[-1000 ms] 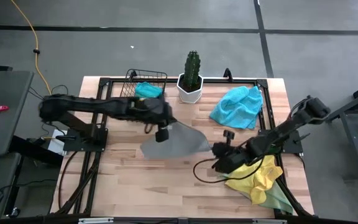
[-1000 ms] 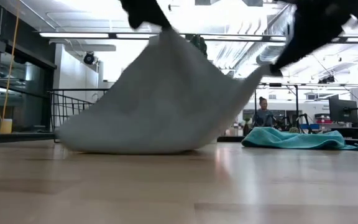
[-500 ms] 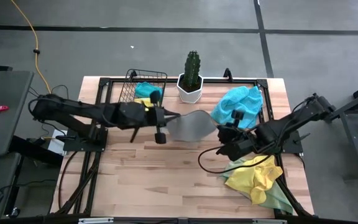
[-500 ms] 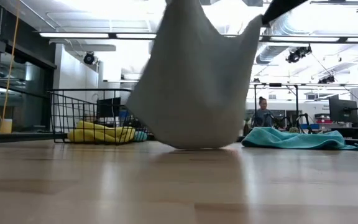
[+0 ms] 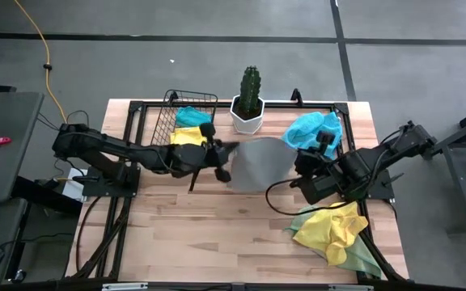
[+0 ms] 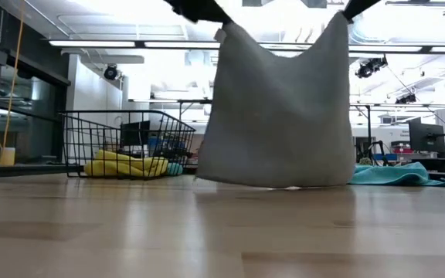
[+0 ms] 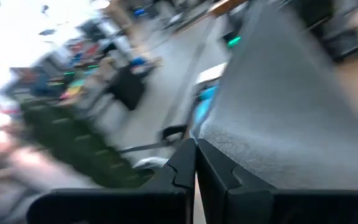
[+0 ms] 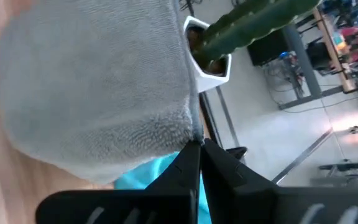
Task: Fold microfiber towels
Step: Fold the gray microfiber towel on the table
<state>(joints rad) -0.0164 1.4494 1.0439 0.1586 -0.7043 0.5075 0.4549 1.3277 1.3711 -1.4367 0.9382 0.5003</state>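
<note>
The grey towel (image 6: 278,116) is held up above the middle of the counter (image 5: 201,234), one top corner pinched in the closed left hand (image 5: 219,150), the other in the closed right hand (image 5: 300,161). It hangs as a soft, napped sheet, its top edge running from hand to hand, its lower edge at or just above the wood. Both hands are equally near. Yellow towels (image 5: 334,230) are heaped beside the right arm.

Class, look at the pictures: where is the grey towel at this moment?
In the high view the grey towel hangs mid-table between the left tool and right tool, each pinching a top corner, just in front of the potted cactus.
</note>
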